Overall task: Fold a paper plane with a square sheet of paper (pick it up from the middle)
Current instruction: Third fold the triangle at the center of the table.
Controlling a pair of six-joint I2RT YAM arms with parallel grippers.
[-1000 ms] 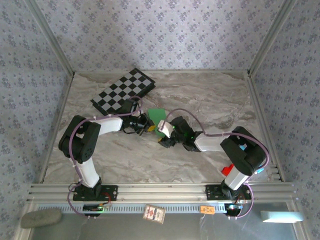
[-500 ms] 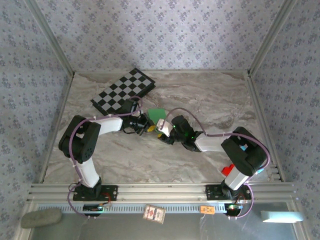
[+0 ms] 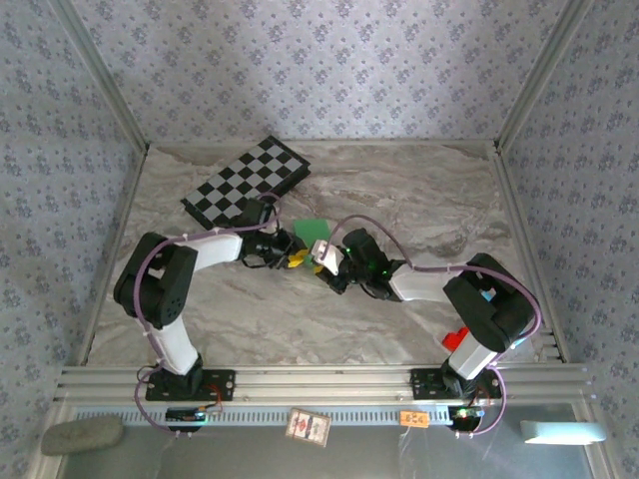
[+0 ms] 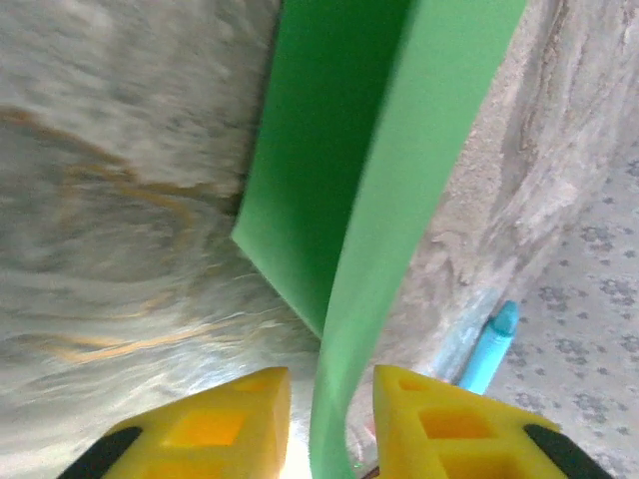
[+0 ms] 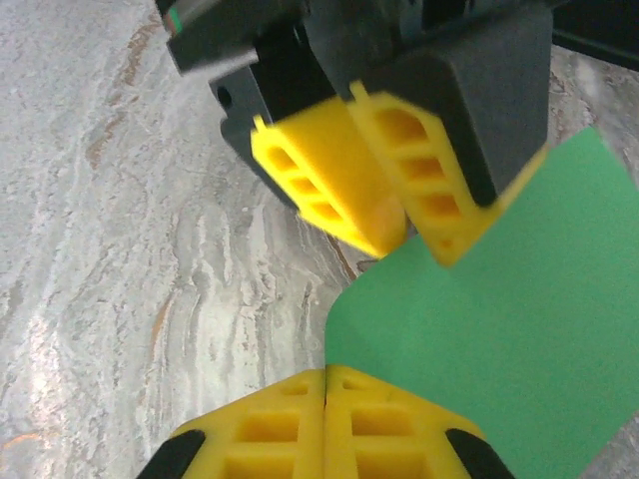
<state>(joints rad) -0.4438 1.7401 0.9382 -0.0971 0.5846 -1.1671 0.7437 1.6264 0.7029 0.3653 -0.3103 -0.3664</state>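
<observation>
Left wrist: paper plane [image 4: 371,190] (pincer [image 4: 331,377] parted)

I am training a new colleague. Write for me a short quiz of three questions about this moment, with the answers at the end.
1. True or false: the fingers of the right tool are pressed together.
2. What passes between the parted fingers of the left tool? A) the green paper B) a red cloth C) a white cup
3. Short answer: which patterned flat thing lies at the far left of the table, beyond both tools?

Key
1. True.
2. A.
3. The black-and-white checkered board.
</observation>
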